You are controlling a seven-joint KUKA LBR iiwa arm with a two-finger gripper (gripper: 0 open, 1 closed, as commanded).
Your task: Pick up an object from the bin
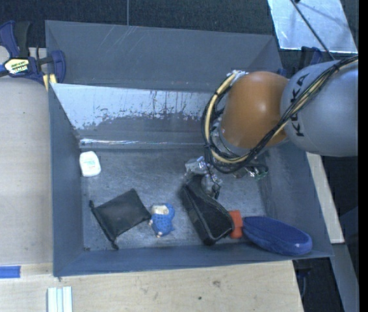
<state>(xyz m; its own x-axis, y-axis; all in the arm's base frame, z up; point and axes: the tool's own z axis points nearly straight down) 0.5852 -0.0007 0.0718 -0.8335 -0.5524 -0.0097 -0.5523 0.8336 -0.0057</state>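
The grey bin (67, 194) has a few loose things on its floor. At the front, on the right side, lies a flat blue oval thing (276, 234). It rests low against the right wall, near the front corner. Just beside its left end is a small orange thing (236, 224). The orange thing touches a long black pouch (207, 216).

The black pouch lies slanted on the floor, right of the middle. Its near end points to the front wall and its far end points up to the middle of the bin.

To the left of the pouch, a little apart from it, sits a small blue thing (162, 221) with a pale top. Left of that, and close by, lies a flat black square (121, 213), turned a bit crooked. A thin black edge sticks out from its left side.

Farther back, the gripper (207, 177) hangs low over the far end of the black pouch. It looks very close to the pouch, but I cannot tell if it touches it. I also cannot tell if the gripper is spread wide or closed up, because it is small and dark there.

Over on the left, well apart from the rest, a small white thing (90, 164) sits near the left wall.

Behind the gripper is the round orange cover (252, 112) on the wrist, with black and yellow cables (211, 119) looped around it. The big grey arm (324, 112) comes in from the right.
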